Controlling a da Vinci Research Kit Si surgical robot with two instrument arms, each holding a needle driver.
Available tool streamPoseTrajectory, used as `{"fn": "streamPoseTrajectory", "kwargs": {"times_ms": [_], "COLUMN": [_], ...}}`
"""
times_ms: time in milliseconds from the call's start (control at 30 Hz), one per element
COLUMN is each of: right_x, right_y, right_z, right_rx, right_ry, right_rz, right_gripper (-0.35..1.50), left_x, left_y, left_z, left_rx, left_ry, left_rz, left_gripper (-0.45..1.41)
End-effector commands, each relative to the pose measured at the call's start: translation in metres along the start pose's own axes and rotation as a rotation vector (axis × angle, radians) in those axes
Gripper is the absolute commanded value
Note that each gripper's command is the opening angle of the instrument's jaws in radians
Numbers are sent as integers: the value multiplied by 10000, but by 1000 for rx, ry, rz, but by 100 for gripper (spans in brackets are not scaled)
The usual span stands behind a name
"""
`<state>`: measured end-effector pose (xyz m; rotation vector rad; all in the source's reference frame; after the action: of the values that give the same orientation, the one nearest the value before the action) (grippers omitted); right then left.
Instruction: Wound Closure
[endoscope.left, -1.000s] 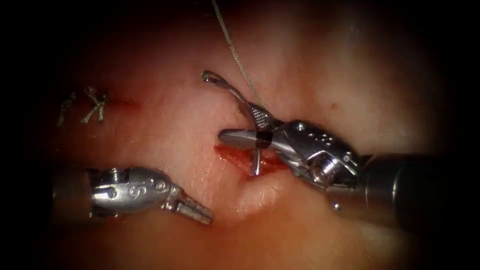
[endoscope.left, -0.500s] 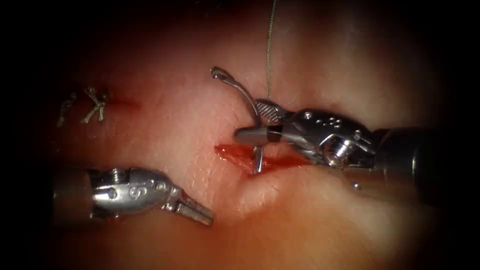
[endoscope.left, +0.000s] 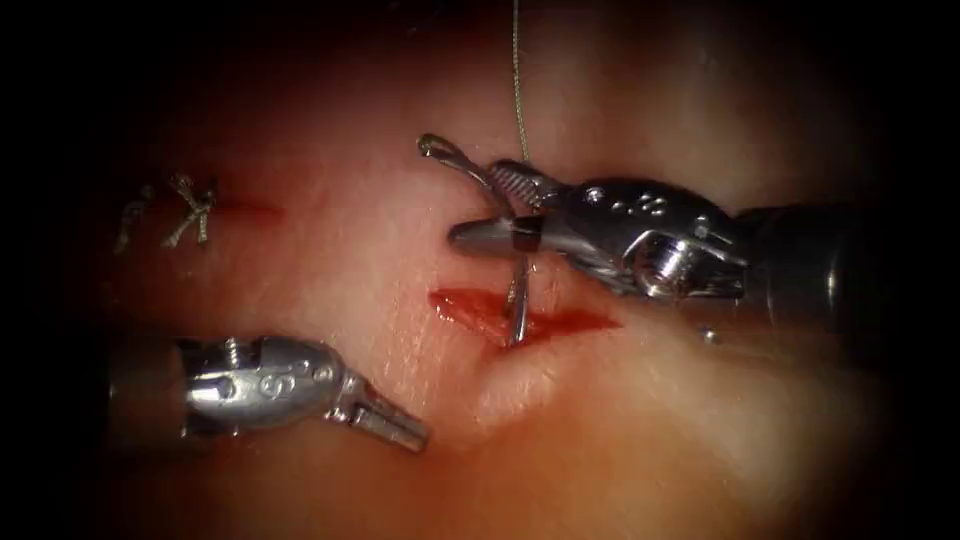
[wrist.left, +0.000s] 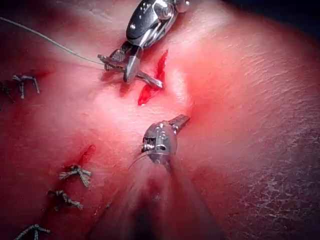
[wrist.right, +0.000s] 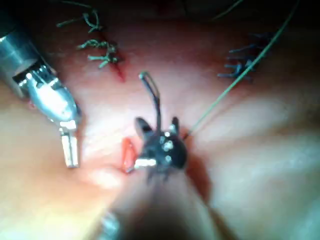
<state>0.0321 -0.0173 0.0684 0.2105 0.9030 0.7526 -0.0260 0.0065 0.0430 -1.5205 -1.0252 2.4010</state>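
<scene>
Raised since the earlier frame, the right tool is open around the needle mid-curve, tip in the cut; left tool is closed, empty. A firm, square grip is advised.

faint engraved marks on left tool, not legible

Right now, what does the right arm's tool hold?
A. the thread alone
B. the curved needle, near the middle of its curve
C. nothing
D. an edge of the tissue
C: the right tool is open around the needle about mid-curve, its point down in the cut.
</scene>
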Motion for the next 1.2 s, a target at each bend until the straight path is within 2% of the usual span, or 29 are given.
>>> {"fn": "streamPoseTrajectory", "kwargs": {"times_ms": [33, 100, 133, 200, 300, 367, 500, 700, 867, 1000, 1200], "right_x": [3, 3, 3, 2, -2, -6, -13, -12, -17, -24, -30], "right_y": [-2, -2, -2, -3, -4, -3, -1, -2, -4, 0, 6], "right_z": [12, 14, 14, 14, 15, 17, 18, 12, 11, 7, -4], "right_rx": [1, -3, -3, -2, 0, -2, 29, 52, 101, 130, 54], "right_ry": [1, -8, -14, -34, -65, -90, -107, -101, -86, -40, 18], "right_rz": [-13, -24, -31, -51, -87, -104, -112, -99, 28, 167, 252], "right_gripper": [93, 84, 74, 34, -3, -35, -35, -35, -35, -35, -35], "left_x": [-3, -3, -3, -3, -3, -4, -4, -3, -1, -2, -2], "left_y": [-4, -4, -4, -4, -4, -4, -3, -2, -1, -1, 0], "left_z": [7, 6, 6, 6, 6, 6, 5, 6, 8, 7, 7], "left_rx": [-1, -2, -2, -2, -2, -2, -3, -1, 0, -1, 0], "left_ry": [1, 1, 1, 1, 1, 1, 1, 1, 1, 1, 1], "left_rz": [1, 1, 1, 1, 1, 2, 2, 1, 0, 0, 0], "left_gripper": [-45, -45, -45, -45, -45, -45, -45, -45, -45, -45, -45]}}
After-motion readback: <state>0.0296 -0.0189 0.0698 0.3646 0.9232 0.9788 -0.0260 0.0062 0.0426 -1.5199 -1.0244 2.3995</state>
